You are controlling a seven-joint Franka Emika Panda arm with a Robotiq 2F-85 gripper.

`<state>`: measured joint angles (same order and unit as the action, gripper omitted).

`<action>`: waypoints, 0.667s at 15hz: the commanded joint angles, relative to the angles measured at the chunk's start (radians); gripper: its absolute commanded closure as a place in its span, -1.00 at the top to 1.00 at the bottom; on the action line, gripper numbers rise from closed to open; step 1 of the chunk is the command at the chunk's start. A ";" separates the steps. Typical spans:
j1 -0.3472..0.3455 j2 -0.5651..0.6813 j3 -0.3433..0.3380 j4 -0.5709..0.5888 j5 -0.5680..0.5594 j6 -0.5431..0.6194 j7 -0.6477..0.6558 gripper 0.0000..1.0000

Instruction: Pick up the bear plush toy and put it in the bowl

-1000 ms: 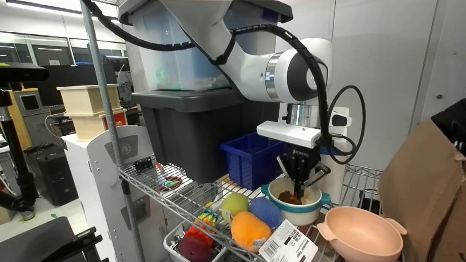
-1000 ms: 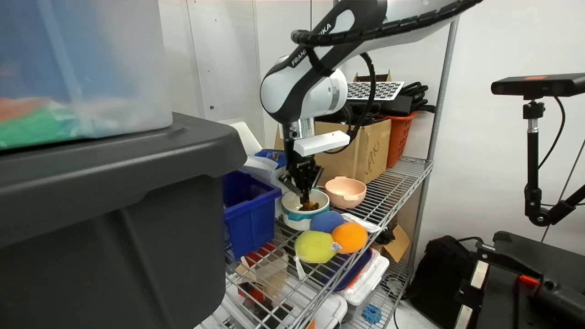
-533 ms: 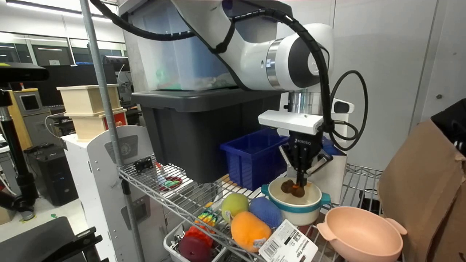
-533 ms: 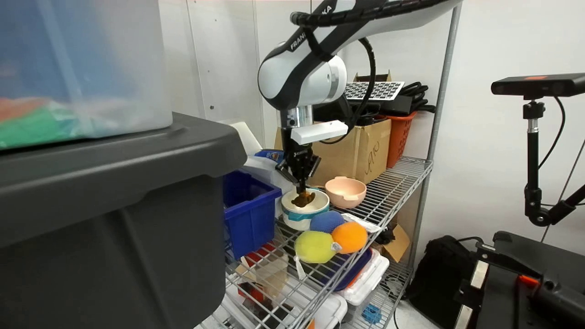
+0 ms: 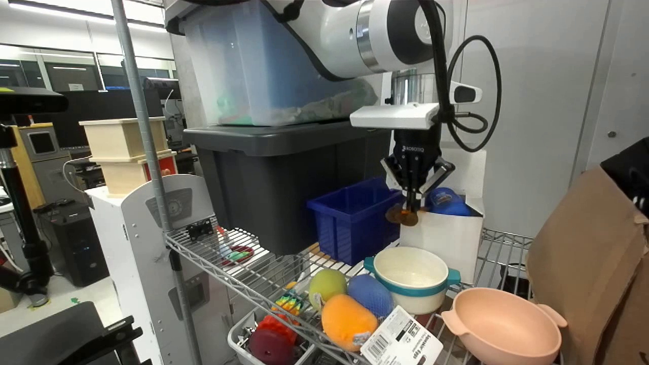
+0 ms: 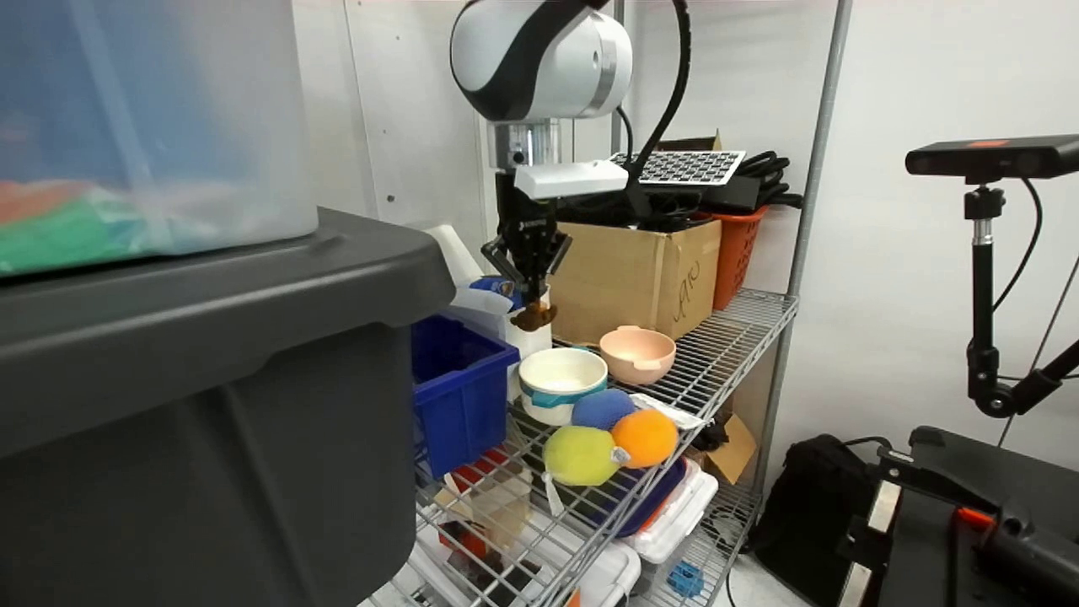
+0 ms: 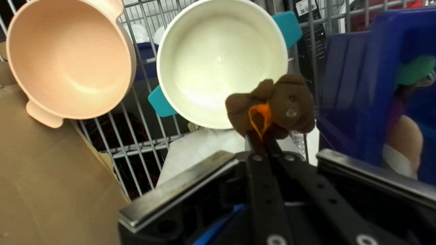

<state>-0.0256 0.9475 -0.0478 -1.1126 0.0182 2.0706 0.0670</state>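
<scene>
Above the wire shelf [image 6: 748, 324], my arm [image 5: 339, 43] comes from the upper edge of both exterior views; its forearm leads to the wrist, and there it bends, so that the last part points straight down. A black cable [image 5: 440, 66] runs along this bend and makes a loop at the side of the wrist. Below the white bar [image 5: 393, 117], the gripper [image 5: 411, 205] hangs nearly upright, its tips toward the shelf. I have it clenched: the two fingers [image 7: 267, 190] lie close together and grasp the brown bear [image 7: 293, 102]. An orange ribbon [image 7: 266, 114] of the bear shows just at the tips; whether they pinch only this ribbon or also the body, I cannot tell. The brown bear is thus in the air, higher than the rims of both bowls and touching neither. In the wrist view it covers a piece of the rim of the white bowl [image 7: 221, 64]. The pink bowl [image 7: 68, 61] stands on the shelf beside the white one, with some wires visible between them. Near the white bowl I also see a yellow toy [image 5: 327, 284], a blue toy [image 5: 370, 295] and an orange toy [image 5: 347, 322].
</scene>
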 commanded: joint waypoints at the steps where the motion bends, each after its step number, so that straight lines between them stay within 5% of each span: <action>1: 0.011 -0.113 0.013 -0.096 -0.004 -0.025 -0.003 -0.98; 10: 0.027 -0.212 0.023 -0.186 0.001 -0.021 0.004 -0.98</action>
<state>0.0031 0.7872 -0.0312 -1.2431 0.0190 2.0609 0.0682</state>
